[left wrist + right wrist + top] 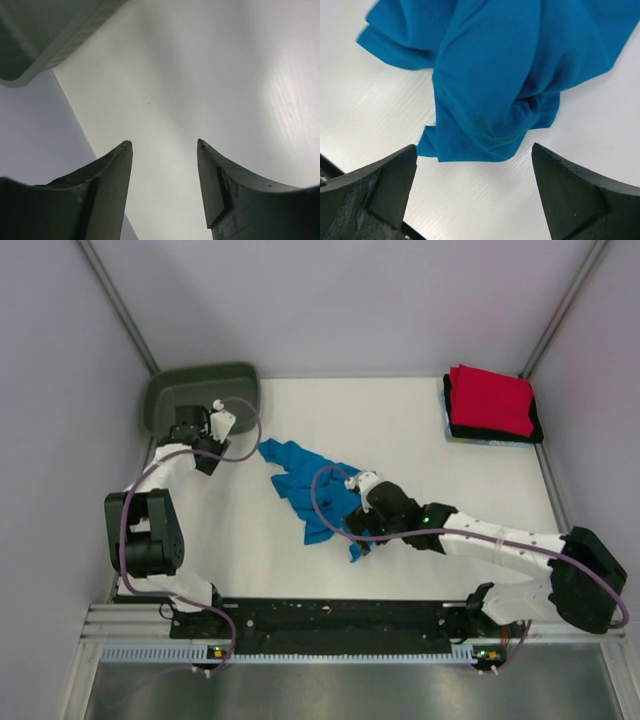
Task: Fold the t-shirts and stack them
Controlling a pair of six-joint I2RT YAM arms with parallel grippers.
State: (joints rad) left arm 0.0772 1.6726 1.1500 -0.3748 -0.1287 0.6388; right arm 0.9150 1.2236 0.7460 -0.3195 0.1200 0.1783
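A crumpled turquoise-blue t-shirt [305,480] lies in a heap on the white table, left of the middle. It fills the top of the right wrist view [505,75]. My right gripper [358,532] is open and empty, close above the shirt's near end, with that end showing between its fingertips [555,175]. My left gripper [207,462] is open and empty over bare table beside the tub, left of the shirt; only table shows between its fingertips [122,155]. A folded stack with a red shirt [490,400] on top of a black one and a light one sits at the back right.
A dark olive-green plastic tub [200,395] stands at the back left corner, its rim showing in the left wrist view [45,45]. Grey walls enclose the table on three sides. A black rail [330,618] runs along the near edge.
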